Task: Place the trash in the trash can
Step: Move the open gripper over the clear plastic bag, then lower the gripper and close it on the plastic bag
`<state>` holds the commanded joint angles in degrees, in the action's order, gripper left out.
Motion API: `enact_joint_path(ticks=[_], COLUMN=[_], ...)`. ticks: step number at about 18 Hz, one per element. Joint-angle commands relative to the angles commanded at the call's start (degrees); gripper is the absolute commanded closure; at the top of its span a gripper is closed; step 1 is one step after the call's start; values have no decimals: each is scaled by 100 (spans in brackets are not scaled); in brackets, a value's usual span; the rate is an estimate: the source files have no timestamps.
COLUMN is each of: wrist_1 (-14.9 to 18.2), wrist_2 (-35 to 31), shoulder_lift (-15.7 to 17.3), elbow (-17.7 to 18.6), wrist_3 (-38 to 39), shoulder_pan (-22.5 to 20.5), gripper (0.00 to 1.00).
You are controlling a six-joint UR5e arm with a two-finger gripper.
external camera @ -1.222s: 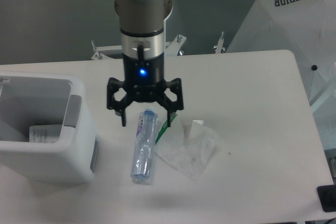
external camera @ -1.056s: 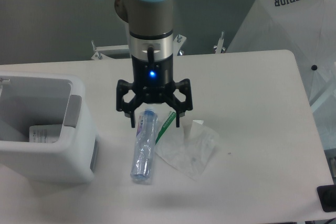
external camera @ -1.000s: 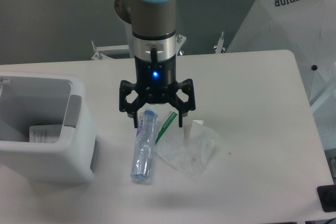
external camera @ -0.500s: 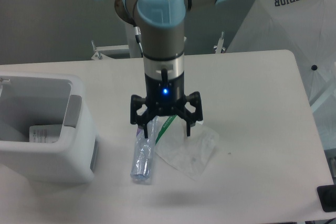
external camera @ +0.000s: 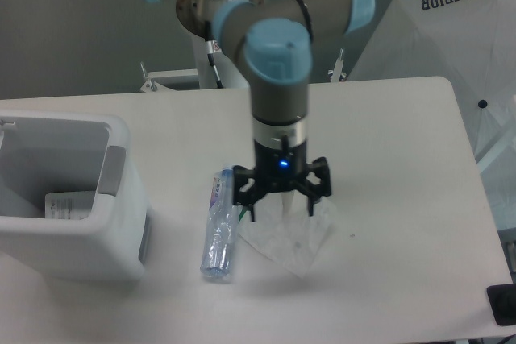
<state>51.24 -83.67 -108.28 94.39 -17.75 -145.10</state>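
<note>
In the fixed camera view, the tool [external camera: 282, 213] hangs straight down from the arm with its two black fingers [external camera: 251, 205] spread wide, one toward the bottle side and the other toward the right, and nothing is gripped between them. A blue light glows on the tool's body just above the fingers. The fingertips sit high over the upper part of the wrinkly clear plastic bag [external camera: 287, 238], which lies flat on the white counter [external camera: 387, 151] directly under and in front of the tool; the tips do not touch the plastic. The bag's upper edge is partly hidden behind the tool. Just beside the bag, to the left in the picture, the small clear plastic bottle [external camera: 218, 224] lies on its side, its blue-purple labelled end pointing toward the back of the counter and close in the picture to the tool's nearer finger, yet outside the gap between the fingers. A thin green strip shows between the bottle and the bag, near that finger. The trash can [external camera: 72, 199], white and boxy with a grey panel on its side, stands at the left edge of the counter, apart from the bottle, with a pale item lying inside it.
</note>
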Motion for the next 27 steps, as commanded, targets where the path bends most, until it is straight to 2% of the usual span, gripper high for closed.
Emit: enact_joint_path(ticks=[4,6,9,11,13,24,25,27], wrist_1=[18,96,246,229,229,176,167,167], wrist_2=[18,26,18,18,9,26,26,26], shoulder_lift=[-201,-360,-579,-729,-896,-1142,-1151,-1151], elbow=[44,53,106,176,98,106,106,115], wrist_3=[-26,-376,-1000,-1177,-1204,-1187,-1134,-1125], shoulder_pan=[-317,-448,-537,-546,-537,-484,-476,-458], gripper=[0,0,0,0,0,0,4,20])
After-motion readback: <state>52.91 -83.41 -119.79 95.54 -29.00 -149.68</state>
